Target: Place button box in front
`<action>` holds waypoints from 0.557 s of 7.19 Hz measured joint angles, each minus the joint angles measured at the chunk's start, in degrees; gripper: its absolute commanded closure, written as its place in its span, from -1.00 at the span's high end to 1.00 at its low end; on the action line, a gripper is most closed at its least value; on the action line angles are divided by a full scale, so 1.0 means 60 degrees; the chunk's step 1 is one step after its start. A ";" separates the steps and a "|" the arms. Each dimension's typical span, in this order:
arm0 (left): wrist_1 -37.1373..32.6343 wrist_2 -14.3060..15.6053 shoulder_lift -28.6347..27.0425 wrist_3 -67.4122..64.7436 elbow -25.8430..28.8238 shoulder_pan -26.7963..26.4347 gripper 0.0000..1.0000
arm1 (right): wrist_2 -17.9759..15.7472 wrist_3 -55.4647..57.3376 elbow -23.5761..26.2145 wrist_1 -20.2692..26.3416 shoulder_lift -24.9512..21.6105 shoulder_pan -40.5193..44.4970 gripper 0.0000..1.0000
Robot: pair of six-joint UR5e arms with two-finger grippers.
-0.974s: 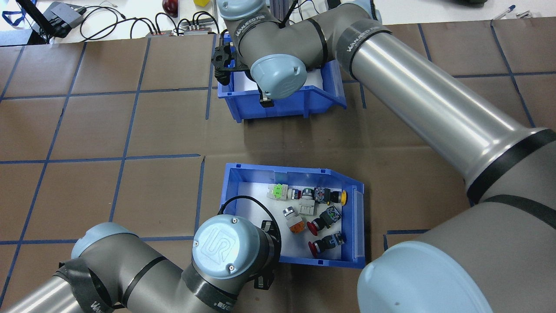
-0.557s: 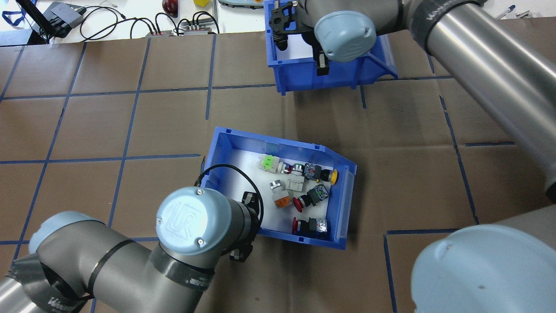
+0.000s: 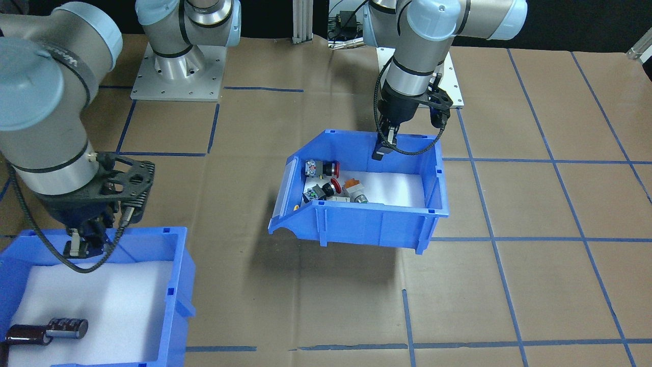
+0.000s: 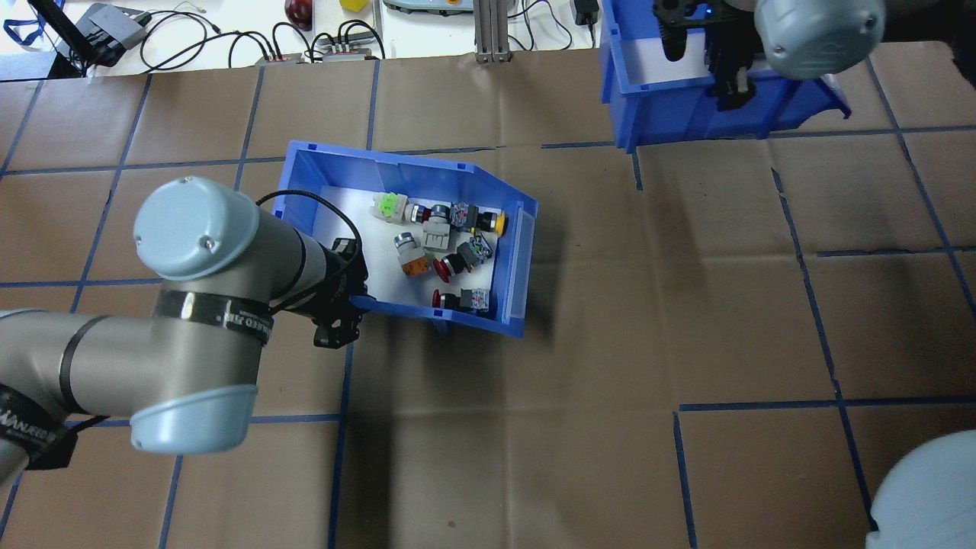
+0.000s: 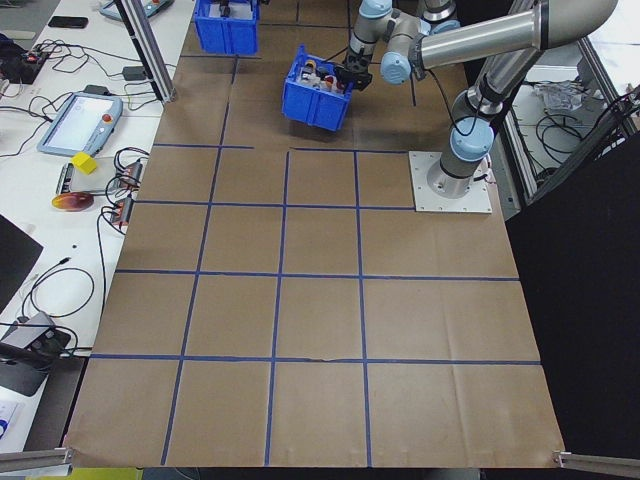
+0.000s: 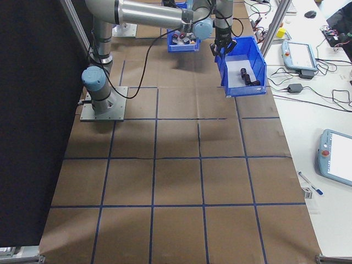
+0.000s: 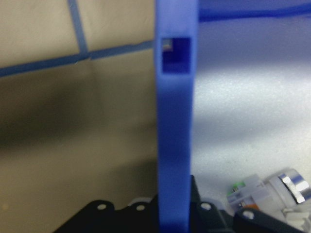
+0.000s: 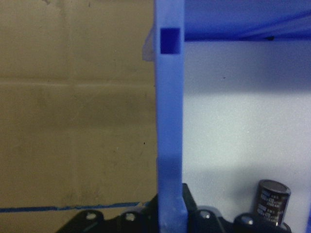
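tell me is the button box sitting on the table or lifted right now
Lifted. The button box hangs tilted above its shadow on the table, the left gripper clamped on its rear wall; the push buttons remain inside.

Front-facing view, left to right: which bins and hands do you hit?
capacitor bin → right hand gripping its rim → button box → left hand gripping its back wall.

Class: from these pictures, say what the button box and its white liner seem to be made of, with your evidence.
Button box: probably moulded plastic, given its uniform glossy blue, ribbed walls and moulded slots. Liner: likely foam, matte white with a fine grainy texture in the left wrist view.
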 measured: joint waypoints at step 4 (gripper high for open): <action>-0.0022 -0.0532 -0.3596 -0.0964 0.3500 -0.0374 -1.00 | 0.0258 -0.1150 0.2678 -0.0191 -0.1805 -0.1231 -0.84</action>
